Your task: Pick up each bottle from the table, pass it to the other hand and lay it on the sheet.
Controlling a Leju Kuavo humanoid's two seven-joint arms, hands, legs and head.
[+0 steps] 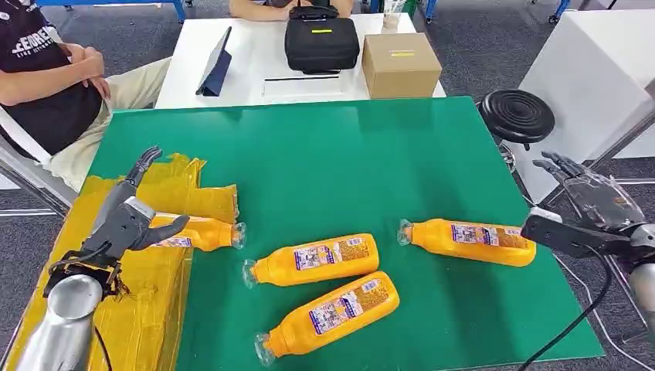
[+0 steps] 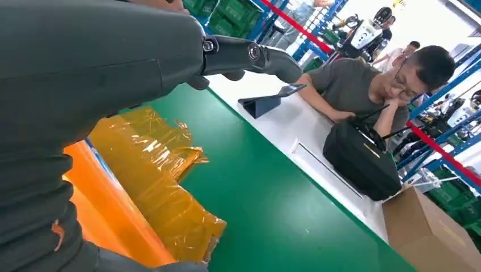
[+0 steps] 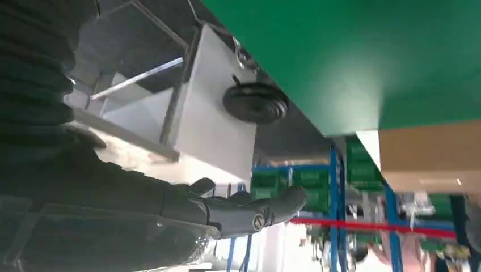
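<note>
1 orange bottle (image 1: 202,233) on yellow sheet (image 1: 158,309), 3 bottles (image 1: 318,261) on green table (image 1: 347,162).

White block lettering ran across the black T-shirt (image 1: 35,46) of the person seated at the far left of the head view, but it was cut off and could not be read whole. The printed labels on the orange bottles (image 1: 313,260) were too small to make out.

Bright, even overhead light | soft sheen on the green table (image 1: 347,162) | glare on the crinkled yellow sheet (image 2: 164,170) | right wrist view smeared, washed-out background | shadows faint
</note>
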